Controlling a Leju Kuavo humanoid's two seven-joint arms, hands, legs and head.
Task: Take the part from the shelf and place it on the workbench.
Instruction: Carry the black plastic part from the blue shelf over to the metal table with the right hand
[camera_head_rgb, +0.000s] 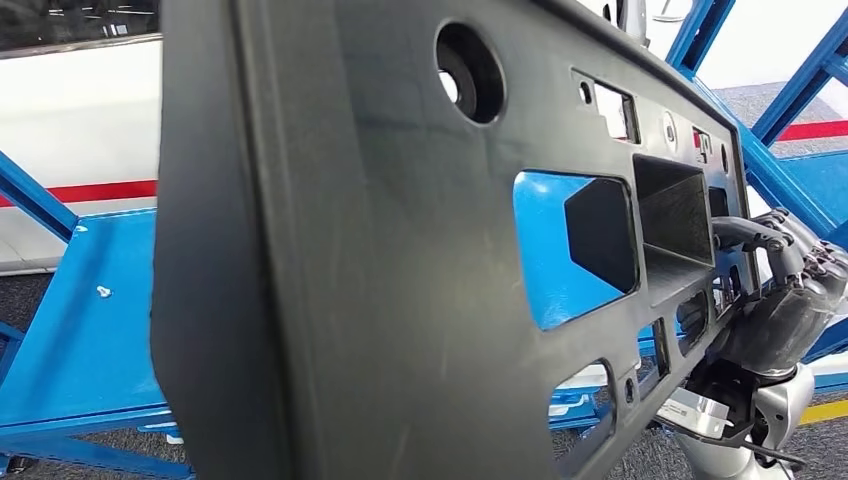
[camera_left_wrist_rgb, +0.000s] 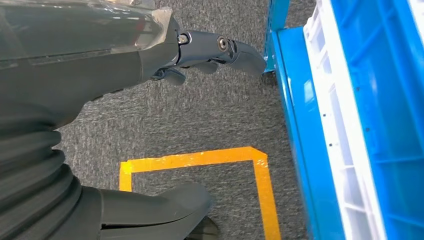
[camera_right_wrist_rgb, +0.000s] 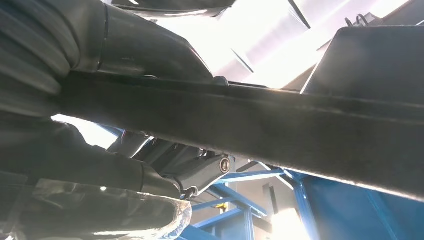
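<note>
The part (camera_head_rgb: 380, 280) is matte black. The shelf (camera_head_rgb: 90, 330) is bright blue, before a white wall (camera_head_rgb: 80, 120) striped red. Grey speckled carpet (camera_left_wrist_rgb: 210, 120) carries yellow tape (camera_left_wrist_rgb: 200, 159). The right hand (camera_head_rgb: 785, 300) is dark grey.

Head view: we look forward-down, part (camera_head_rgb: 400, 250) very close. Right wrist looks upward under it at 3 o'clock; left wrist faces floor (camera_left_wrist_rgb: 200, 120).

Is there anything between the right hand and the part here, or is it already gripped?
Nothing stands between them. The right hand already holds the part at its edge, thumb hooked over the rim; in the wrist view the panel's edge runs between thumb and fingers. The workbench cannot be identified here.
</note>
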